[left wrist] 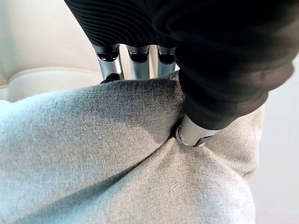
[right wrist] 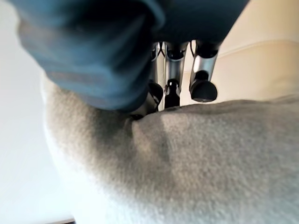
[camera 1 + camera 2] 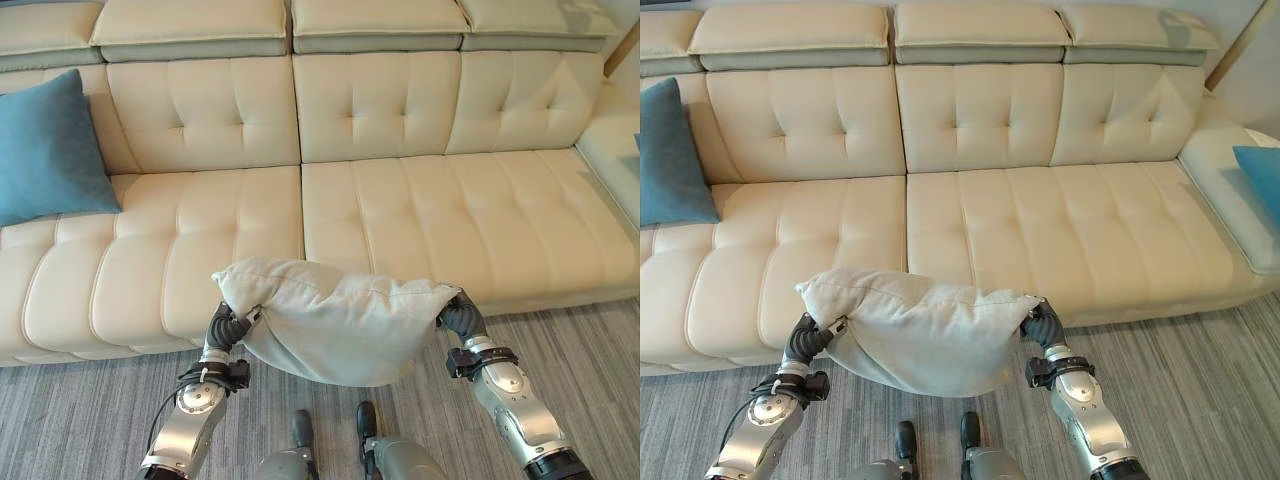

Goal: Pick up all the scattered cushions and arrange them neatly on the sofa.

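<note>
**Grey cushion carried, not yet on the sofa**

One blue cushion (image 3: pixel 45 150) already leans on the sofa (image 3: pixel 400 210) at its left end, and another blue cushion (image 3: pixel 1260 175) lies at its right end. The grey cushion (image 3: pixel 335 320) hangs in the air before the seat, so placing is left. The left robot hand (image 1: pixel 135 60) pinches its one end, and the right robot hand (image 2: pixel 187 70) clamps the other.

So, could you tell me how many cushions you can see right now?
3. A grey cushion held between the left hand and right hand; a blue cushion at the sofa's left end; another blue one partly visible at its right end.
</note>
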